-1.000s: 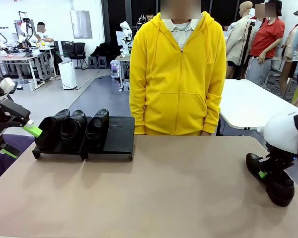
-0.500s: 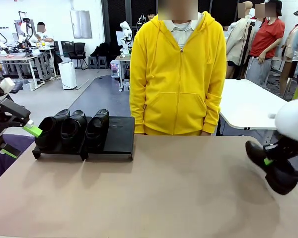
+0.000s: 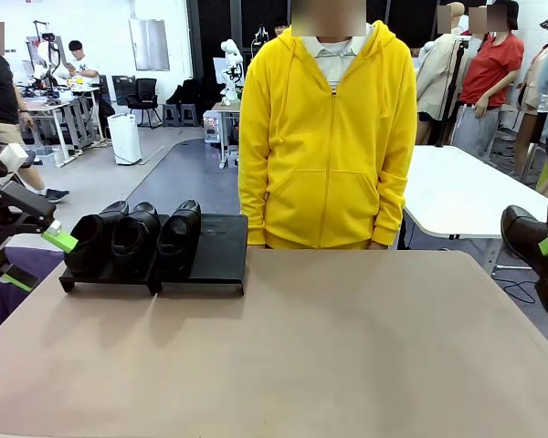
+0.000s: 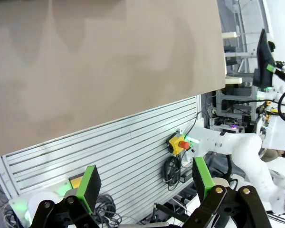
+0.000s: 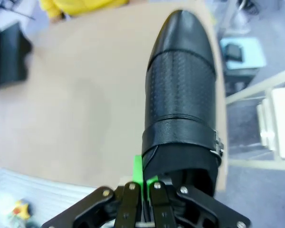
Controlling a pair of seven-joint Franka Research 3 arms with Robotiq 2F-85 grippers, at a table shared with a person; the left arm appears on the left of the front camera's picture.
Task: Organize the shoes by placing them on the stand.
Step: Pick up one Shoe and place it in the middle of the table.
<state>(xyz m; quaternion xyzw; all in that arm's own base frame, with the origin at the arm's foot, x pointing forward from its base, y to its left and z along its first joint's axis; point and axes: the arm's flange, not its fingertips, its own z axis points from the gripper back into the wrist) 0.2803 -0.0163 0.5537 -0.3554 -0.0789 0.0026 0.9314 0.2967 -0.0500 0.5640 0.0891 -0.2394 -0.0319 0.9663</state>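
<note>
Fourth shoe in transit: right gripper [image 5: 143,184] has it clamped and airborne, three already racked.

Front view: three shoes [image 3: 132,239] sit side by side on the stand [image 3: 217,246] at mid-left, filling its left part; the right-hand panel has a bare slot next to them. The held shoe [image 3: 532,239] is at the right edge, clear of the table [image 3: 292,356]. In the right wrist view the green pads [image 5: 138,172] are pressed together on the shoe's collar edge at bottom centre, toe pointing toward the top of the frame. My read: next move is a carry across to the bare slot, then set it down matching the others. Left gripper [image 4: 145,183] is spread wide, holding nothing, parked off the table's left edge beside the stand.
</note>
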